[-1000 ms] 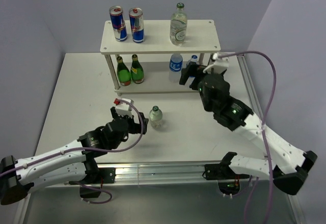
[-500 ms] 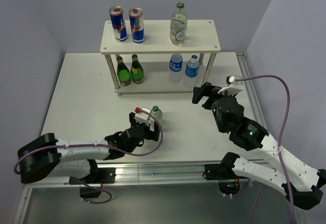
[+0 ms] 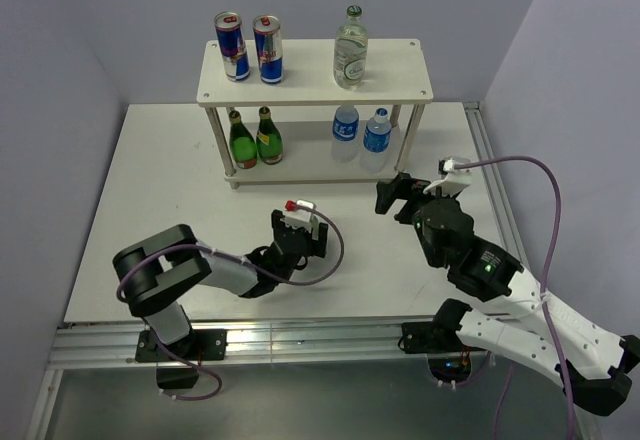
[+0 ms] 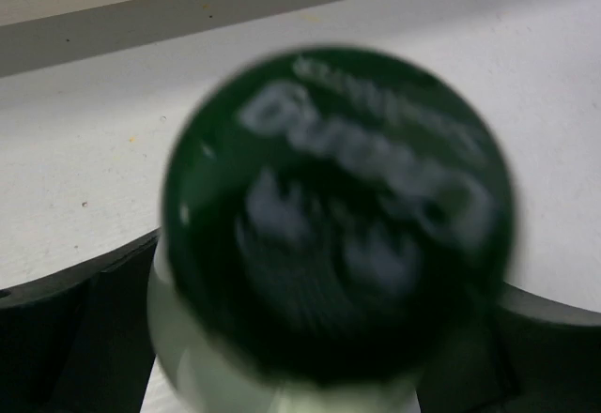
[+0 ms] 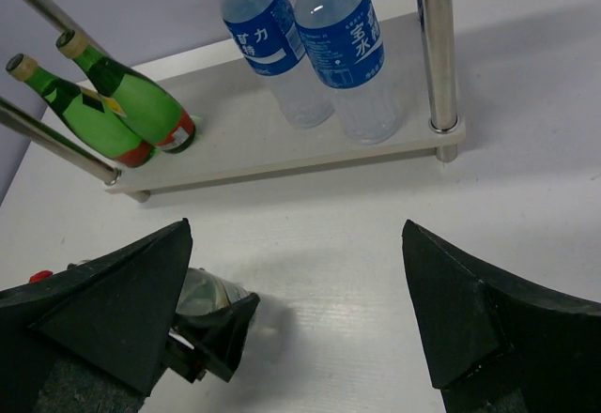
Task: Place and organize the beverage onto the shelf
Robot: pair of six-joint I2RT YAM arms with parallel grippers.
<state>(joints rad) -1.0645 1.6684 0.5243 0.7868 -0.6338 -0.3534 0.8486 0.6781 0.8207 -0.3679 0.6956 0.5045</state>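
Seven drinks stand on the shelf (image 3: 400,85): two cans (image 3: 231,48) and a shelved clear bottle (image 3: 350,48) on the top board, two green bottles (image 3: 242,141) and two water bottles (image 3: 345,125) on the lower board. The last bottle (image 4: 338,216), clear with a green cap, stands upright on the table (image 3: 160,180), in front of the shelf and well apart from it. The left gripper (image 3: 300,232) sits low over it. In the wrist view the cap fills the frame and the dark fingers (image 4: 66,338) flank the shoulder on both sides. I cannot tell whether they already press the glass or only straddle it. The right gripper (image 3: 392,192) hangs spread wide and empty near the shelf's front right leg. Step judged: securing the last bottle for transfer, probably to the free spot beside its twin on top. Risks: a close that lands off-centre could tip the bottle; a hold high on the smooth, rounded shoulder could let it slip during the lift; setting it down tight to the twin could knock that one off the board's edge; the right arm parked near the shelf front could crowd the carry path
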